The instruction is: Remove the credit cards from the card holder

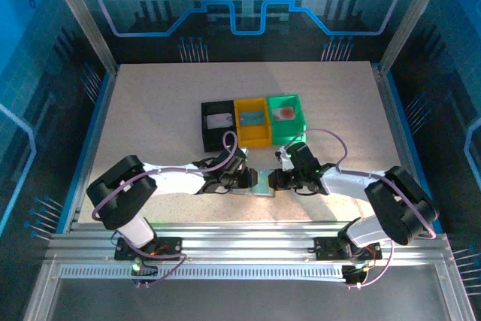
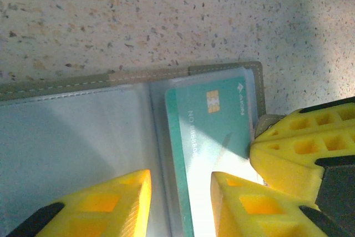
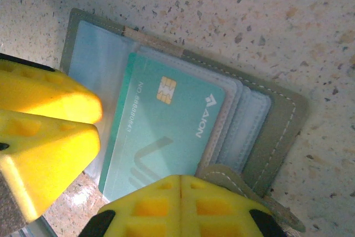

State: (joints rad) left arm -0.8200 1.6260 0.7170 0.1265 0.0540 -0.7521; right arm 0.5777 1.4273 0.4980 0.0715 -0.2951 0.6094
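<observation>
The grey card holder [image 1: 259,181] lies open on the table between both grippers. A teal credit card [image 2: 213,123] with a gold chip sticks partway out of its right-hand pockets [image 3: 252,120]. My left gripper [image 2: 180,203] is open, and its yellow fingers straddle the card's long left edge down on the holder. My right gripper [image 3: 180,192] is shut, with its fingertips together, and presses at the card's long right edge beside the tab clasp [image 3: 236,178]. In the top view the left gripper [image 1: 243,178] and right gripper [image 1: 277,179] meet over the holder.
Three bins stand in a row just behind the holder. The black bin [image 1: 207,129] has a whitish card, the yellow bin [image 1: 240,127] a bluish card, and the green bin [image 1: 301,122] a pale card with a red-orange mark. Speckled tabletop surrounds them.
</observation>
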